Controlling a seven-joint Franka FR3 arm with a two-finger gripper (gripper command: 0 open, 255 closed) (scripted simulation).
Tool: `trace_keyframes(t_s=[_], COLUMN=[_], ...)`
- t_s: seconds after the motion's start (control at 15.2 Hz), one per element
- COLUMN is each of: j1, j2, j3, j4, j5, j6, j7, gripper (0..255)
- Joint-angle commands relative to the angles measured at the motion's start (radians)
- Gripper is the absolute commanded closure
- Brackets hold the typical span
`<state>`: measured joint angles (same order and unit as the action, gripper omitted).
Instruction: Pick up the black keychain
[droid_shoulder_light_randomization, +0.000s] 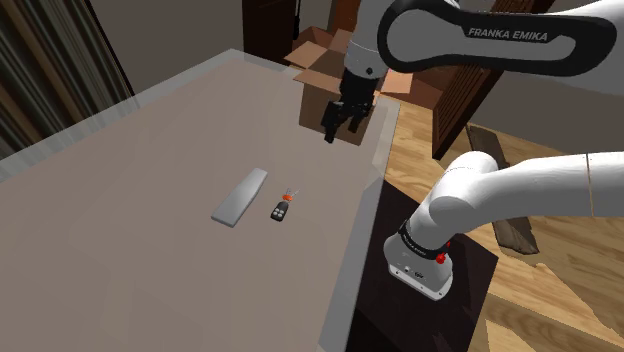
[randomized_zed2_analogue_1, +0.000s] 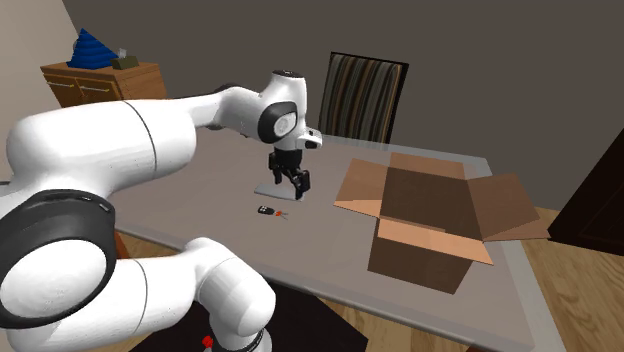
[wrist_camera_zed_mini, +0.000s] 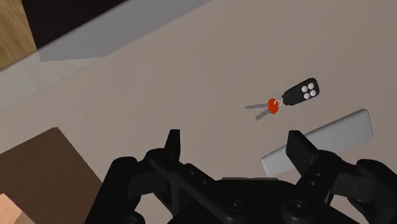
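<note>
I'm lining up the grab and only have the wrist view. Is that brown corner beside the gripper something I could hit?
Observer: It is an open cardboard box standing on the table, flaps spread outward.
Operator: Is the gripper over it?
Observer: No, the open gripper hangs in the air beside the box, on the side toward the black keychain.
Operator: Anything else near the table?
Observer: A striped chair stands at the table's far side in the second exterior view.

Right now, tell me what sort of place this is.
Probably a dining room in a house: a striped chair stands at a grey table, a wooden cabinet stands beyond it, and the floor is wood planks.
</note>
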<state>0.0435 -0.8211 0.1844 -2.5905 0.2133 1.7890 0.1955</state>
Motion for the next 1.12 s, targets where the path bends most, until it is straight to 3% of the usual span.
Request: trace_keyframes(t_s=[0.0, 0.59, 0.92, 1.06], j1=[0.013, 0.047, 0.015, 0.004], j2=[0.025, 0.226, 0.407, 0.450], j3=[0.052, 0.303, 0.457, 0.487], j4=[-0.030, -0.062, -0.024, -0.021], j5=[0.029, 0.121, 0.100, 0.085], j6=[0.063, 0.330, 0.486, 0.526], j7=[0.050, 0.286, 0.445, 0.477], gripper=[0, 0, 0, 0])
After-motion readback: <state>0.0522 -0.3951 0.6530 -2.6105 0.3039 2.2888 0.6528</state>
